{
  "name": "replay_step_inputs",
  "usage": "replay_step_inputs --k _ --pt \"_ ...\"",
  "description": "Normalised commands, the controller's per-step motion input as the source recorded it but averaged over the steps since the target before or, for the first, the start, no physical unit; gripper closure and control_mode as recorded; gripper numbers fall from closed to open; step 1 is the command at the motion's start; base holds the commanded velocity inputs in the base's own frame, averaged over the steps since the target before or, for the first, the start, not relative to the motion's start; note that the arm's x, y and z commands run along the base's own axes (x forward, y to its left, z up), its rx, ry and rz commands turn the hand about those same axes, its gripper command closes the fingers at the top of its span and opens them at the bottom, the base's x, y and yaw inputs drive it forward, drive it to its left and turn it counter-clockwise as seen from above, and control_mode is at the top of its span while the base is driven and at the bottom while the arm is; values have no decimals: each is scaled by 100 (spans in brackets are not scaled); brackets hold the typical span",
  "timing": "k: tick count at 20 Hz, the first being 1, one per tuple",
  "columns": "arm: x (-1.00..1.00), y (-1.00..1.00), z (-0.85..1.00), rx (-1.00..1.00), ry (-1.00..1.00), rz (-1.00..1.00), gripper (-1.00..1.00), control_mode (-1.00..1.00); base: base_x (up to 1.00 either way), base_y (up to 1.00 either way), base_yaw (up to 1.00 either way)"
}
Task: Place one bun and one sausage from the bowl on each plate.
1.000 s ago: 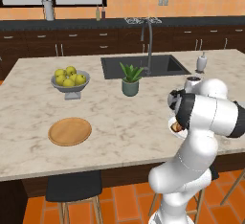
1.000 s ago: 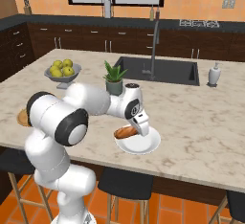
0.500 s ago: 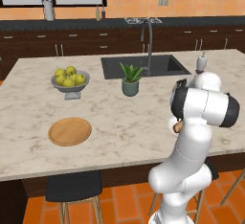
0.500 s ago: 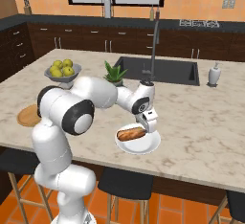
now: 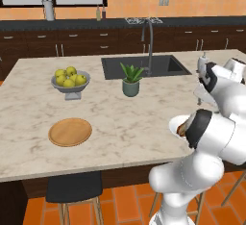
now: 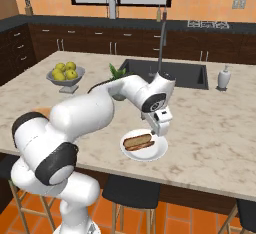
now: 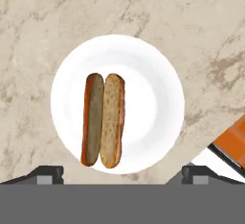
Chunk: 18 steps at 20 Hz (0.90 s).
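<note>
A small white plate (image 7: 158, 98) lies on the marble counter with a tan bun (image 7: 112, 120) and a darker brown sausage (image 7: 94, 117) side by side on it. My gripper (image 7: 122, 174) hovers straight above the plate, open, with nothing between its fingertips (image 7: 45, 173). From the right base view the gripper (image 6: 161, 132) hangs just over the right rim of the white plate (image 6: 156, 153), and the bun and sausage (image 6: 138, 141) lie apart from it. The tan wooden plate (image 5: 70, 131) sits bare near the front left of the counter. The bowl is in view.
A grey pedestal bowl of yellow-green fruit (image 5: 70, 82) stands at the back left, with a potted plant (image 5: 130, 82) beside the sink (image 5: 158, 65). A soap dispenser (image 6: 223, 78) stands right of the sink. The counter's front edge runs just below the white plate, with stools (image 5: 74, 188) under it.
The gripper went from shut to open, letting go of the food on the white plate, and now stands a little higher above it. The arm's upper links swung right.
</note>
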Motion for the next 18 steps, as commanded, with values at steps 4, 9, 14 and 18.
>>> replay_step_inputs --k 4,9,14,18 --pt "-100 31 91 0 0 0 -100 -100 0 0 0" --pt "-94 69 99 0 0 0 -100 -100 0 0 0" --pt "-73 86 83 -5 0 1 -100 -100 0 0 0" --pt "-63 86 52 -8 0 8 -100 -100 0 0 0"
